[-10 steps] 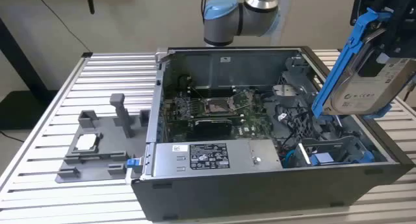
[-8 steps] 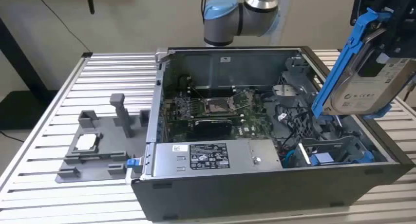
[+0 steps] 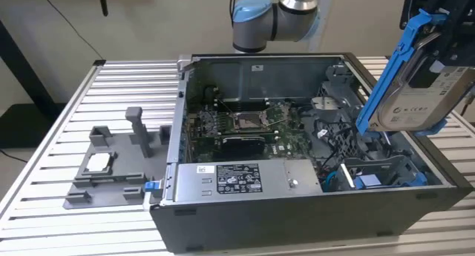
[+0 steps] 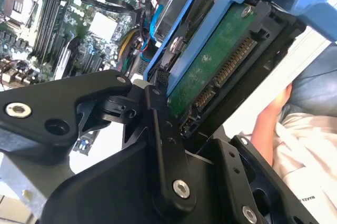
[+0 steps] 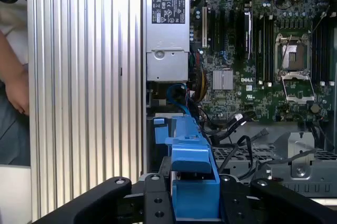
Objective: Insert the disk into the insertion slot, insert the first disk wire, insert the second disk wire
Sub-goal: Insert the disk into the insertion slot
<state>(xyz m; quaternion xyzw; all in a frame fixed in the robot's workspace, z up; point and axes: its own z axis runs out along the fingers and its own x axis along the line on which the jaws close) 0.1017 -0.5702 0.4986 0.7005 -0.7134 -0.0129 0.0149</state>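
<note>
Exterior view: fingers (image 3: 453,39) are clamped on the disk (image 3: 419,94), blue frame and all, gripping its top end. Disk hangs tilted, label side to the cam, up in the air at the exterior view's right, over the corner of the open PC case (image 3: 297,228). The slot (image 3: 380,175) w/ blue trim sits below it inside that corner. Disk is apart from it, not in yet. Power supply (image 3: 237,179) lies along the near wall of the case, mainboard (image 3: 252,119) in the middle. Case stands on a ribbed alu desk (image 3: 111,89), w/ a grey plastic holder (image 3: 111,167) just beside the case at the exterior view's left. Robot arm (image 3: 275,14) rises behind the case, plain beige wall (image 3: 163,22) at the back.

Second wrist view: black fingers (image 4: 164,145) pressed tight on the disk (image 4: 210,68). Green circuit side + connector row face the cam, blue frame around it. Mainboard (image 4: 52,23) past it, a person's forearm (image 4: 271,118) nearby.

First wrist view: disk (image 5: 192,182) seen edge-on, pinched betw the fingers (image 5: 152,200), one each side. Beyond: power supply (image 5: 167,23), mainboard (image 5: 263,55), ribbed desk (image 5: 84,76) and the person's forearm (image 5: 13,84) past the desk's edge.
</note>
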